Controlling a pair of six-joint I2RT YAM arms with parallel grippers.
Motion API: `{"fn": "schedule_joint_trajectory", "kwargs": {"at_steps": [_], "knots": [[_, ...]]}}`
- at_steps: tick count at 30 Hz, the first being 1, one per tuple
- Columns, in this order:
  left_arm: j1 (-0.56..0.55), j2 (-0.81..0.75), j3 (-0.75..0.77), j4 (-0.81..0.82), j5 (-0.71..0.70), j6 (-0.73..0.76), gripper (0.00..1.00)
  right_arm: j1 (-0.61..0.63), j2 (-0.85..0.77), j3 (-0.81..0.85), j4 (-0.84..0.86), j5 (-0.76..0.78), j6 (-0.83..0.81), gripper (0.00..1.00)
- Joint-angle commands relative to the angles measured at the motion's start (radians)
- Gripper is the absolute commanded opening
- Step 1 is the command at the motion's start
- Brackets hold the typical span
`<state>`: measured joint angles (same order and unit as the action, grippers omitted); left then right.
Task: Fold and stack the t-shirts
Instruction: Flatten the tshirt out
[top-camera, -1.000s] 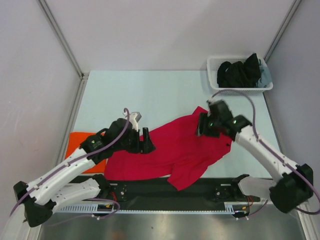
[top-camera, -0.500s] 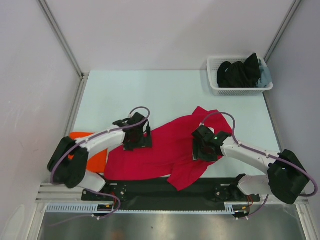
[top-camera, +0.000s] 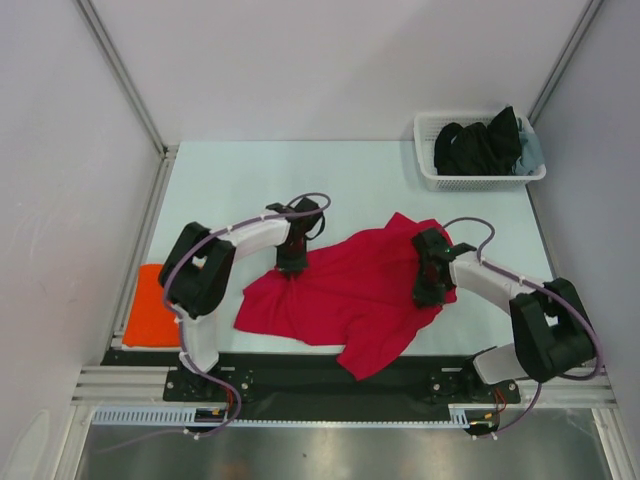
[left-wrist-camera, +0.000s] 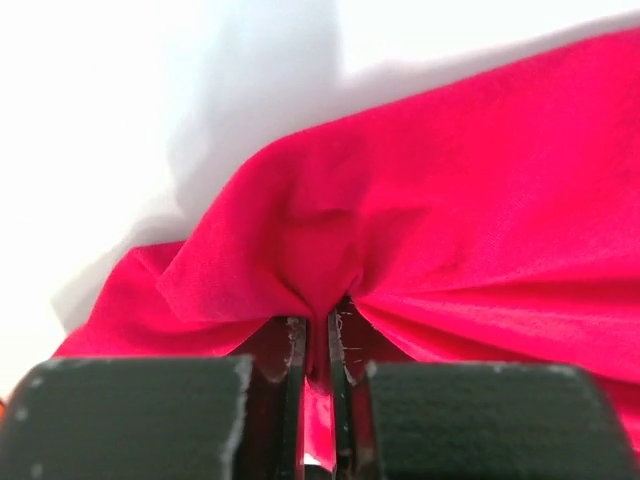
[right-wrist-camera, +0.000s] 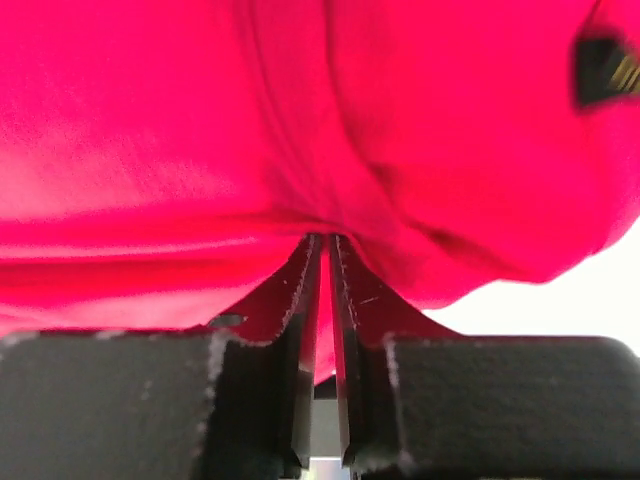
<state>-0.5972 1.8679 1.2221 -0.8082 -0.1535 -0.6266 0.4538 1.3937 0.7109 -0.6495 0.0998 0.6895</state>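
Observation:
A crimson red t-shirt lies rumpled across the middle of the table. My left gripper is shut on a pinched fold at the shirt's upper left edge; in the left wrist view the red cloth bunches into the narrow slot of that gripper. My right gripper is shut on the shirt's right side, and the right wrist view shows red cloth drawn between its close-set fingers. An orange t-shirt lies folded flat at the table's left edge.
A white lattice basket holding dark clothes stands at the back right corner. A black strip runs along the near edge by the arm bases. Grey walls enclose the left, back and right sides.
Both grippers have gone from open to shut on the red t-shirt. The left arm swung to the shirt's upper left edge, uncovering the orange shirt. The red shirt's left side has been pulled inward.

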Motion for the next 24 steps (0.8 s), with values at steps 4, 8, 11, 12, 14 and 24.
{"fn": "schedule_joint_trajectory", "kwargs": {"at_steps": [4,8,11,12,14,24], "knots": [[0.051,0.198,0.359,0.123,-0.058,0.096,0.07,-0.248,0.224,0.212,0.137,0.081,-0.204,0.16],[0.071,0.16,0.418,0.061,-0.113,0.111,0.44,-0.293,0.375,0.437,0.11,0.06,-0.327,0.27],[0.068,0.03,0.341,0.052,-0.123,0.116,0.73,-0.277,0.41,0.57,0.022,0.084,-0.372,0.39],[0.068,-0.02,0.306,0.05,-0.11,0.113,0.76,-0.267,0.395,0.585,-0.023,0.098,-0.384,0.46],[0.066,-0.122,0.17,0.052,-0.097,0.097,0.84,-0.239,0.306,0.588,-0.071,0.138,-0.398,0.57],[0.088,-0.788,-0.484,0.15,0.141,-0.045,0.71,0.049,-0.32,0.106,-0.173,-0.075,-0.017,1.0]]}}
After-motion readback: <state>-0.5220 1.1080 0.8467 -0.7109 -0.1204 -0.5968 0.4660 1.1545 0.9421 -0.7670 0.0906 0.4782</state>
